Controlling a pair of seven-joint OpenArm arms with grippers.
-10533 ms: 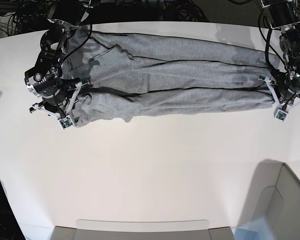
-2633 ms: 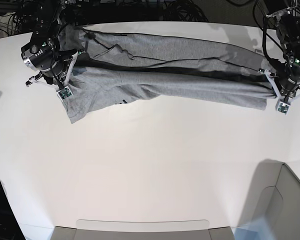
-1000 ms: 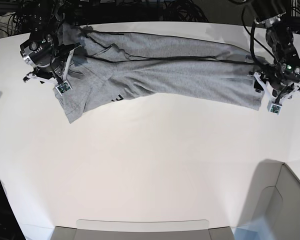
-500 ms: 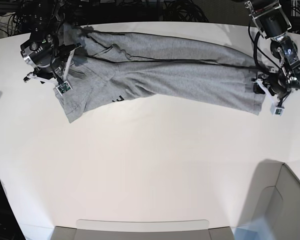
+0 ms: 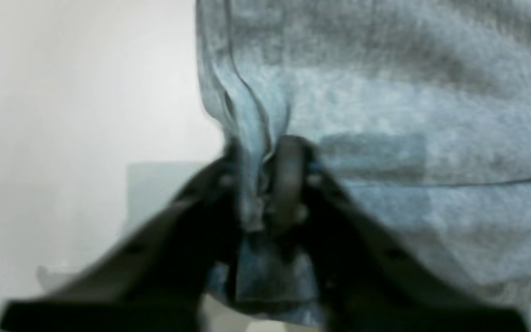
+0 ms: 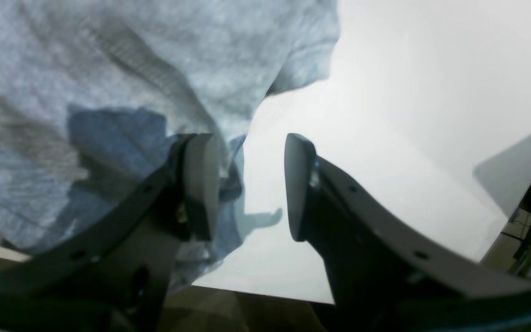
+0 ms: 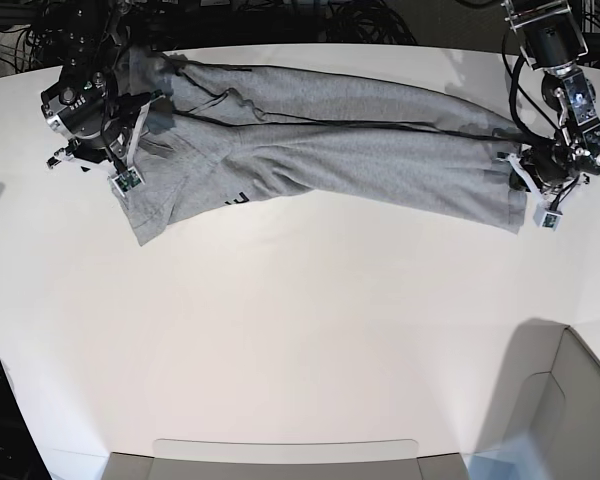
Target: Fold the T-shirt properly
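Note:
The heather-grey T-shirt (image 7: 360, 150) lies in a long, loosely folded band across the far side of the white table (image 7: 300, 330), a bit of black lettering (image 7: 238, 198) showing at its lower edge. At the band's right end my left gripper (image 7: 528, 188) is shut on a bunched fold of the T-shirt (image 5: 385, 92); in the left wrist view the cloth is pinched between the jaws of the left gripper (image 5: 265, 180). My right gripper (image 7: 128, 150) sits over the band's left end. In the right wrist view the right gripper (image 6: 247, 184) stands open, one finger (image 6: 198, 184) over the T-shirt (image 6: 132, 55) and bare table in the gap.
A grey bin (image 7: 570, 400) stands at the near right corner and a flat grey tray (image 7: 280, 458) at the front edge. Dark cables (image 7: 360, 20) crowd the space behind the table's far edge.
My left gripper has moved lower, pinching the shirt's right end. The right arm has moved a short way, still open.

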